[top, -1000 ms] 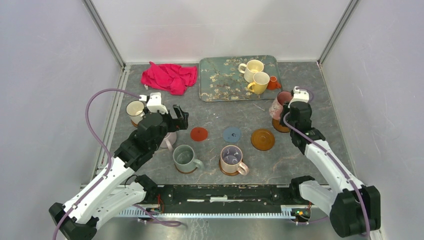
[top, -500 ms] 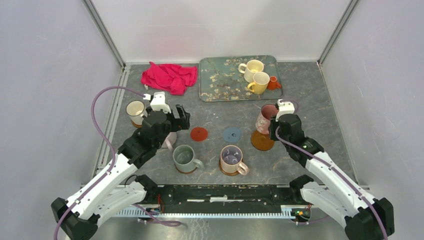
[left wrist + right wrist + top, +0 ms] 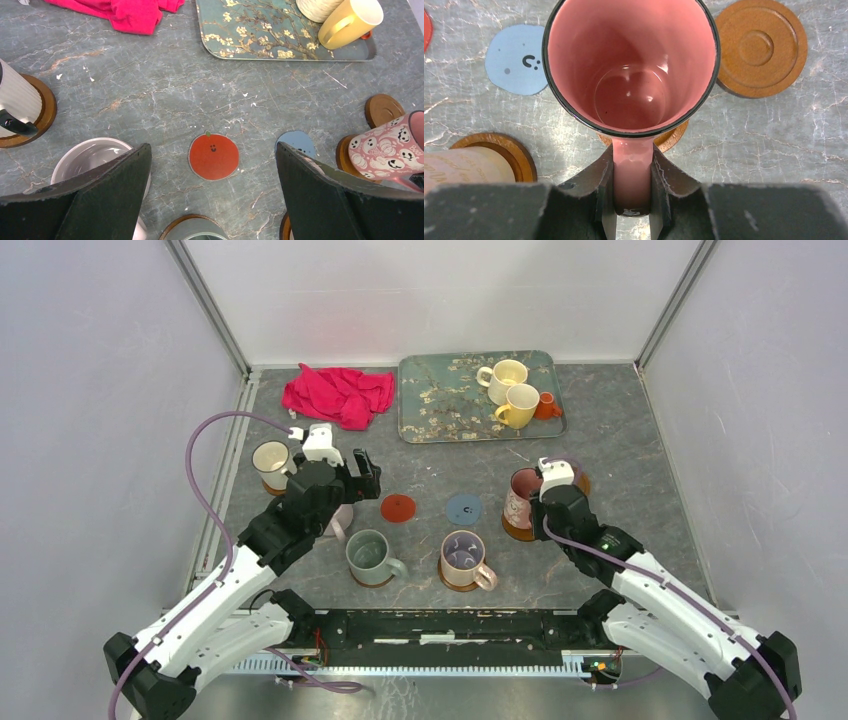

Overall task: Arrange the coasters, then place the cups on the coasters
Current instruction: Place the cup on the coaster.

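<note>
Grey marble tabletop (image 3: 440, 465): right claw (image 3: 632, 192) clamps handle of pink mug (image 3: 631, 75) over amber coaster (image 3: 672, 137); left claw (image 3: 211, 150) spread wide, empty.

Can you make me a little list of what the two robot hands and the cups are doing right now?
left gripper: open, holding nothing
right gripper: shut on the handle of the pink mug
pink mug: over an amber coaster
free coasters: red coaster, blue coaster, spare amber coaster
tray: cream mug, yellow mug, tiny orange cup
</note>
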`<control>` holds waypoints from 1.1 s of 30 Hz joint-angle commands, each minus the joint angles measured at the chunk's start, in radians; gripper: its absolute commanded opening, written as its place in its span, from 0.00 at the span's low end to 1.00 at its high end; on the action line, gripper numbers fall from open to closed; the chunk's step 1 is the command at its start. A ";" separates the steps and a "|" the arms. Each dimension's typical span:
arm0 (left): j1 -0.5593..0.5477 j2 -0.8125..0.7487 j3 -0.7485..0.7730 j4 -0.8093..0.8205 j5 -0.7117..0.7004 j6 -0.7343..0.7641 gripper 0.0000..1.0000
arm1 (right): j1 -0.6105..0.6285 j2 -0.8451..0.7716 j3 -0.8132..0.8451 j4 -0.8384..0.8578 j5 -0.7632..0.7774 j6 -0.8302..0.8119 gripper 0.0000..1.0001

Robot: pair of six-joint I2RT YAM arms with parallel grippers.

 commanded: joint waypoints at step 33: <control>0.004 0.012 0.004 0.030 -0.017 -0.002 1.00 | 0.104 -0.055 -0.064 0.059 0.129 0.066 0.09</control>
